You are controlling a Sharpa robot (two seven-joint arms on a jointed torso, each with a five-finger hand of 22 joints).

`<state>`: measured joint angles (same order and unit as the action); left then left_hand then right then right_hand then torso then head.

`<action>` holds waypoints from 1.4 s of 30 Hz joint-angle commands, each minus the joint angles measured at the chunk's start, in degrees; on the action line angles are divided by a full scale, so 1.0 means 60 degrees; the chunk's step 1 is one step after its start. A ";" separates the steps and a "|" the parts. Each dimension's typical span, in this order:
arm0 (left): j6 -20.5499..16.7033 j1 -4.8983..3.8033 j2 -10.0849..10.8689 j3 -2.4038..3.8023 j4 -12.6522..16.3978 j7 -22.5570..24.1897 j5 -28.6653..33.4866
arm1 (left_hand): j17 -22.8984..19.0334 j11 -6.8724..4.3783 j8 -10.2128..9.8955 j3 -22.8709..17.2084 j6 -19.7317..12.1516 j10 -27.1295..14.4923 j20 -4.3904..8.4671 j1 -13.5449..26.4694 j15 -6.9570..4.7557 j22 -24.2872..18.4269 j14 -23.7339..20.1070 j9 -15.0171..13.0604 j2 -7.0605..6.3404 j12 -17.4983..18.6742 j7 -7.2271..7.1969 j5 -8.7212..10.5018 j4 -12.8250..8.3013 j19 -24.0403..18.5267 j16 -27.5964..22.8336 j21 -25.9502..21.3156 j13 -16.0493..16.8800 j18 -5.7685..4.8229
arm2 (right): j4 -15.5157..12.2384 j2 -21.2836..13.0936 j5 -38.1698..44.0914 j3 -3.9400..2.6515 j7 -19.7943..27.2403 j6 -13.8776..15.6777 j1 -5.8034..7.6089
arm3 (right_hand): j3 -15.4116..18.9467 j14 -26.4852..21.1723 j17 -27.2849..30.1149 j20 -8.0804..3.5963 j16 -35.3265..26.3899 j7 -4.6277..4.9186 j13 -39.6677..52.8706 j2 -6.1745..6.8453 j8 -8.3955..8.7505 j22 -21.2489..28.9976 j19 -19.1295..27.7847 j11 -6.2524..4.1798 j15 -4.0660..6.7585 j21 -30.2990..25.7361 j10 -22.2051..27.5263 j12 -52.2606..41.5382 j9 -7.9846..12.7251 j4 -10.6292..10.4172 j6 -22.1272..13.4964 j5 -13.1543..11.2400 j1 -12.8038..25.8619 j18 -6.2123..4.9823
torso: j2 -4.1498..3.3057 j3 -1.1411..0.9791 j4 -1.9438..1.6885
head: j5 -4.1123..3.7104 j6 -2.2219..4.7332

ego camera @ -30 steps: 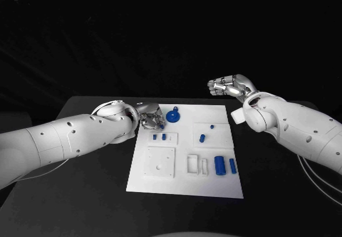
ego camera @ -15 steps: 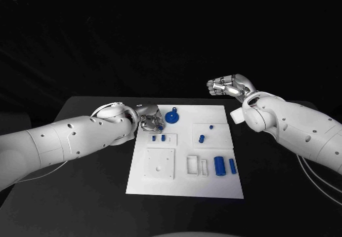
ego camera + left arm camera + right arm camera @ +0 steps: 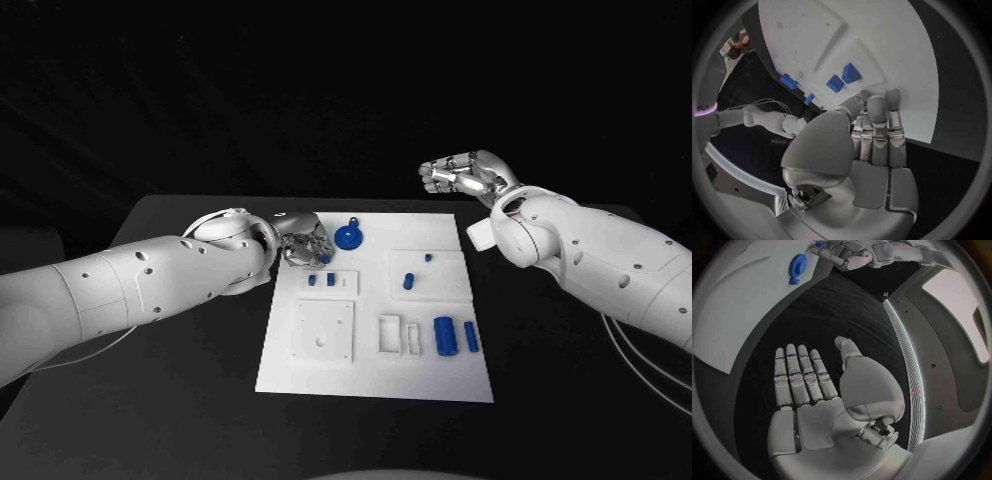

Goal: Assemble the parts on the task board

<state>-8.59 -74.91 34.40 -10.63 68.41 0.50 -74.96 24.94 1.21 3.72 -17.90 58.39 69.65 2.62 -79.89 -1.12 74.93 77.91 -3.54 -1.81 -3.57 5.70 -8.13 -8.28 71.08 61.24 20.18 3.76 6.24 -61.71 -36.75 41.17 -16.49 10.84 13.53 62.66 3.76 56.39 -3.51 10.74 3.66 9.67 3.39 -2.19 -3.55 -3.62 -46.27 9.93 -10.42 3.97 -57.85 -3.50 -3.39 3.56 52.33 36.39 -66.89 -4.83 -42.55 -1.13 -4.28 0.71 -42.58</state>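
Observation:
The white task board (image 3: 375, 370) lies in the middle of the black table. My left hand (image 3: 303, 244) hovers at its far left corner, just left of a round blue part (image 3: 351, 237). In the left wrist view its fingers (image 3: 877, 125) stretch out side by side over the board's edge (image 3: 898, 65), while the head view shows a small blue piece at their tips. Two small blue blocks (image 3: 320, 279) lie close in front of them. My right hand (image 3: 462, 175) is raised beyond the board's far right corner, its fingers (image 3: 798, 375) straight and empty. The round blue part (image 3: 797, 264) also shows in the right wrist view.
A blue peg (image 3: 408, 280) stands right of the board's middle, with a smaller blue piece (image 3: 427, 257) behind it. Two blue cylinders (image 3: 456, 335) lie near the right edge, beside white raised blocks (image 3: 323, 328). Bare black table (image 3: 173, 400) surrounds the board.
My left hand has crept slightly toward the board's far left corner. The right arm has not moved.

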 commanded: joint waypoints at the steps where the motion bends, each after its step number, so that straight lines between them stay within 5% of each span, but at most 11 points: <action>1: 0.0072 0.0072 -0.0009 -0.0047 -0.0069 -0.0125 0.0059 | -0.0029 0.0701 -0.0030 -0.0121 -0.0130 -0.0878 -0.0132 0.0020 0.0091 0.0174 -0.0035 0.0000 -0.0179 0.0036 -0.0019 0.0082 0.0013 -0.0009 -0.0061 -0.0059 -0.0072 0.0150 | -0.0016 -0.0022 0.0053 -0.0004 0.0074 -0.0081 -0.0003 | -0.0007 -0.0055 0.0017 0.0019 -0.0035 0.0001 -0.0014 0.0018 0.0042 0.0018 0.0110 -0.0004 0.0003 -0.0019 0.0067 0.0023 0.0015 0.0000 -0.0054 0.0012 0.0012 -0.0180 | 0.0003 0.0004 -0.0003 | 0.0007 -0.0004; 7: -0.0044 0.0072 0.0014 -0.0046 -0.0161 -0.0141 0.0100 | -0.0048 0.0822 -0.0068 -0.0152 -0.1159 -0.1251 -0.0239 -0.0066 0.0182 0.0182 -0.0085 0.0037 -0.0344 0.0036 -0.0125 0.0083 0.0007 -0.0009 -0.0056 -0.0109 -0.0074 0.0270 | -0.0025 -0.0065 0.0060 -0.0004 0.0068 -0.0035 -0.0003 | 0.0006 -0.0129 0.0019 0.0028 -0.0036 0.0013 -0.0014 0.0026 0.0041 0.0022 0.0198 0.0005 -0.0009 -0.0026 0.0108 0.0022 0.0015 0.0019 -0.0092 -0.0003 0.0011 -0.0181 | 0.0000 0.0007 -0.0004 | 0.0014 0.0011; 16: -0.0127 0.0072 0.0077 -0.0040 -0.0326 -0.0136 0.0149 | -0.0059 0.0866 -0.0057 -0.0131 -0.0973 -0.1386 -0.0274 -0.0162 0.0208 0.0197 -0.0096 0.0029 -0.0343 0.0039 -0.0079 0.0060 -0.0021 0.0000 -0.0031 -0.0107 -0.0076 0.0329 | -0.0108 -0.0184 0.0137 -0.0004 0.0032 -0.0100 -0.0024 | -0.0121 -0.0067 0.0017 0.0029 -0.0033 0.0002 -0.0014 0.0020 0.0039 0.0016 0.0112 0.0007 -0.0007 -0.0008 0.0121 0.0021 0.0013 0.0296 -0.0027 -0.0079 -0.0047 -0.0197 | 0.0000 0.0004 0.0006 | -0.0008 0.0029; 19: -0.0136 0.0071 0.0105 -0.0035 -0.0420 -0.0137 0.0168 | -0.0064 0.0879 -0.0053 -0.0135 -0.0869 -0.1422 -0.0282 -0.0189 0.0215 0.0203 -0.0104 0.0025 -0.0341 0.0039 -0.0049 0.0054 -0.0045 -0.0008 -0.0028 -0.0095 -0.0076 0.0342 | -0.0189 -0.0266 0.0275 -0.0004 -0.0026 -0.0186 -0.0066 | -0.0211 0.0275 0.0007 -0.0029 -0.0025 -0.0009 -0.0013 0.0037 0.0037 -0.0028 -0.0583 -0.0012 0.0065 0.0093 0.0088 0.0021 0.0011 0.0556 0.0047 -0.0160 -0.0140 -0.0227 | 0.0000 0.0003 0.0003 | -0.0011 0.0037; 22: -0.0245 0.0071 0.0151 -0.0015 -0.0521 -0.0100 0.0198 | -0.0069 0.0877 -0.0038 -0.0184 -0.0601 -0.1410 -0.0282 -0.0229 0.0214 0.0216 -0.0110 0.0014 -0.0306 0.0037 0.0007 0.0028 -0.0077 -0.0020 -0.0020 -0.0060 -0.0076 0.0360 | -0.0330 -0.0383 0.0688 -0.0004 -0.0126 -0.0337 -0.0127 | -0.0397 0.1072 -0.0054 -0.0239 0.0080 -0.0139 -0.0008 0.0073 -0.0025 -0.0072 -0.1220 -0.0202 0.0339 0.0341 -0.0394 -0.0006 -0.0048 0.0974 0.0934 -0.0326 -0.0382 -0.0314 | 0.0001 0.0003 0.0002 | -0.0013 0.0048; 26: -0.0633 0.0064 0.0227 0.0088 -0.0708 0.0231 0.0613 | -0.0118 0.0731 -0.0010 -0.0263 -0.0061 -0.0886 -0.0260 -0.0031 0.0129 0.0197 -0.0171 -0.0007 -0.0259 0.0040 0.0204 -0.0019 0.0066 -0.0068 -0.0106 -0.0029 -0.0085 0.0329 | -0.0602 -0.0589 0.1622 -0.0005 -0.0436 -0.0835 -0.0178 | -0.1018 0.2641 -0.0244 -0.0865 0.0226 -0.0306 0.0000 0.0138 -0.0018 -0.0098 -0.2633 -0.0580 0.0948 0.0830 -0.1389 -0.0005 -0.0075 0.1629 0.1427 -0.0514 -0.0513 -0.0296 | 0.0009 -0.0001 -0.0008 | -0.0135 0.0252; 27: -0.0861 0.0055 0.0254 0.0148 -0.0810 0.0437 0.0927 | -0.0250 0.0553 0.0056 -0.0147 0.0233 -0.0290 -0.0226 0.0212 0.0027 0.0106 -0.0282 -0.0019 -0.0250 -0.0051 0.0255 0.0152 0.0292 -0.0146 -0.0394 -0.0154 -0.0082 0.0240 | -0.0763 -0.0705 0.2127 -0.0005 -0.0650 -0.1160 -0.0189 | -0.1532 0.2912 -0.0336 -0.1081 -0.0025 -0.0295 -0.0002 0.0229 -0.0010 -0.0007 -0.2883 -0.0602 0.1021 0.0712 -0.1454 0.0014 -0.0065 0.2043 0.1426 -0.0692 -0.0191 -0.0073 | 0.0014 -0.0002 -0.0024 | -0.0191 0.0297; 32: -0.1749 -0.0031 0.0442 0.0371 -0.0907 0.1047 0.3225 | -0.0732 0.0361 -0.0009 0.0259 0.0276 0.0234 -0.0019 0.0360 -0.0108 -0.0595 -0.0086 -0.0010 -0.0247 0.0001 0.0149 0.0378 0.0819 -0.0065 -0.1544 -0.0891 -0.0065 -0.0148 | -0.1360 -0.1025 0.4188 -0.0007 -0.1251 -0.1767 -0.0227 | -0.1711 0.3534 -0.0586 -0.1335 0.0184 -0.0317 0.0003 0.0415 -0.0028 -0.0130 -0.3565 -0.0679 0.1253 0.0919 -0.1576 0.0002 -0.0081 0.2153 0.1532 -0.1360 -0.0543 -0.0193 | 0.0027 -0.0004 0.0009 | -0.0300 0.0379; 33: -0.1990 -0.0052 0.0527 0.0439 -0.0821 0.1175 0.4381 | -0.0830 0.0396 0.0005 0.0302 0.0109 0.0141 -0.0013 0.0390 -0.0099 -0.0778 -0.0096 -0.0013 -0.0237 -0.0011 0.0144 0.0359 0.0935 -0.0063 -0.1843 -0.1079 -0.0058 -0.0193 | -0.1506 -0.1088 0.4682 -0.0007 -0.1387 -0.1822 -0.0242 | -0.1623 0.4453 -0.0902 -0.1623 0.0628 -0.0365 0.0012 0.0501 -0.0040 -0.0342 -0.4479 -0.0814 0.1579 0.1419 -0.1752 -0.0024 -0.0085 0.2180 0.1597 -0.1486 -0.0744 -0.0364 | 0.0026 -0.0003 0.0029 | -0.0351 0.0396; 37: -0.2520 -0.0088 0.0781 0.0667 -0.0453 0.1568 0.7915 | -0.0938 0.0500 -0.0011 0.0352 -0.0020 -0.0165 -0.0024 0.0316 -0.0041 -0.1146 -0.0029 -0.0005 -0.0280 0.0005 0.0225 0.0291 0.0999 0.0039 -0.2399 -0.1438 -0.0065 -0.0235 | -0.1863 -0.1220 0.6008 -0.0007 -0.1706 -0.1779 -0.0294 | -0.1287 0.4958 -0.2491 -0.2196 0.2148 -0.0472 0.0009 0.0457 -0.0020 -0.0854 -0.5760 -0.1024 0.1987 0.2374 -0.2185 0.0003 -0.0078 0.2118 0.1816 -0.1820 -0.0950 -0.0301 | 0.0033 0.0023 0.0046 | -0.0411 0.0459; 42: -0.2506 -0.0129 0.1033 0.0847 -0.0121 0.2243 1.0386 | -0.1677 0.0813 0.0006 0.1079 -0.0024 -0.1241 -0.0388 0.0513 0.0297 -0.2198 -0.0611 -0.0010 -0.0233 -0.0015 0.0266 0.0557 0.1118 -0.0541 -0.4462 -0.2546 -0.0064 -0.0294 | -0.2218 -0.1319 0.7585 -0.0006 -0.2106 -0.1644 -0.0378 | -0.1413 0.4747 -0.4901 -0.2361 0.4074 -0.0531 0.0008 0.0480 -0.0008 -0.1659 -0.5891 -0.1060 0.2091 0.3400 -0.2217 0.0009 -0.0074 0.2122 0.1891 -0.2402 -0.0992 -0.0287 | 0.0104 0.0076 0.0043 | -0.0529 0.0443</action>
<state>-20.91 -75.61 40.48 -5.59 67.28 8.77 -31.12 15.34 5.95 3.83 -11.96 58.53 62.75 0.45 -77.03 0.44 62.37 74.70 -3.58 -3.31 -3.60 7.26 -4.97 -1.59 68.22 35.76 5.55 3.32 4.86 -74.59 -44.63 75.35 -16.49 1.52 5.11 60.45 -4.48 84.03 -31.73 -3.47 27.07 6.44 3.40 0.23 -3.55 -13.14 -81.39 3.57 1.86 23.82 -70.77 -3.50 -3.85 16.22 63.36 22.18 -72.78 -5.77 -42.19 -0.87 -4.03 -2.13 -39.87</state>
